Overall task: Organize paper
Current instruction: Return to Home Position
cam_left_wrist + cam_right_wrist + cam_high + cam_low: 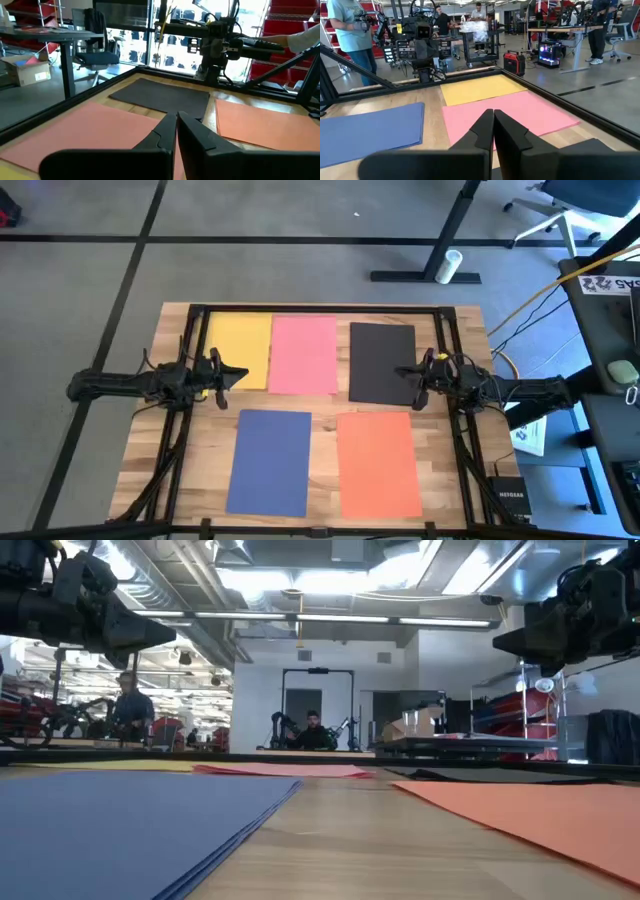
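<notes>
From above I see five lots of paper lying flat on the tabletop (322, 402), the yellow and pink touching, the others apart. One row has the yellow paper (245, 340), the pink paper (303, 354) and the black paper (378, 360). The row nearer the low camera has the navy blue paper (270, 462) and the orange paper (378, 464).

My left pincer (238, 372) hangs over the yellow paper and hides part of its edge. My right pincer (403, 370) hangs over the black paper and hides part of its side. In both wrist views the two fingers are pressed together with nothing between them.

From the low camera the far row is just thin strips, and the black one is hard to make out. Both arms are cut off at the top there
</notes>
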Controlling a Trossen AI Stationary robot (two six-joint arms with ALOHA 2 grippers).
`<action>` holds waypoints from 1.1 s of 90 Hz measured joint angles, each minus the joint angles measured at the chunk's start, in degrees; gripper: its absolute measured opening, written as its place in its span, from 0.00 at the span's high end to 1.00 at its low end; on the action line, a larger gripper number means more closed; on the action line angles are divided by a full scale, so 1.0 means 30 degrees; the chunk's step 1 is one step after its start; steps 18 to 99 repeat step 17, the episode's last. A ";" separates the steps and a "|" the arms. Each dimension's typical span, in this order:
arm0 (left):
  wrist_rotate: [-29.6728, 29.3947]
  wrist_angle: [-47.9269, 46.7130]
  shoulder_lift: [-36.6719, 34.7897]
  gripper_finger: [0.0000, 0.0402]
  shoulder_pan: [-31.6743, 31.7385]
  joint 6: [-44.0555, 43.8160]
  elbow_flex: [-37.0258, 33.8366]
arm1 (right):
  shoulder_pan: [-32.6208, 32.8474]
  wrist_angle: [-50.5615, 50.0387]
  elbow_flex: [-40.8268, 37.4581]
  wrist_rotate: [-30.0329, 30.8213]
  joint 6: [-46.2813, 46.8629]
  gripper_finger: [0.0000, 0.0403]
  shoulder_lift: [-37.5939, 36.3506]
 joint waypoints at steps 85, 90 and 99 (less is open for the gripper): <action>0.0000 0.0000 0.0000 1.00 -0.0007 -0.0007 0.0000 | 0.0000 0.0000 0.0000 0.0000 -0.0007 1.00 -0.0004; 0.0000 0.0000 0.0000 1.00 -0.0007 -0.0007 0.0000 | 0.0000 0.0000 0.0000 0.0000 -0.0007 1.00 -0.0004; 0.0000 0.0000 0.0000 1.00 -0.0007 -0.0007 0.0000 | 0.0000 0.0000 0.0000 0.0000 -0.0007 1.00 -0.0004</action>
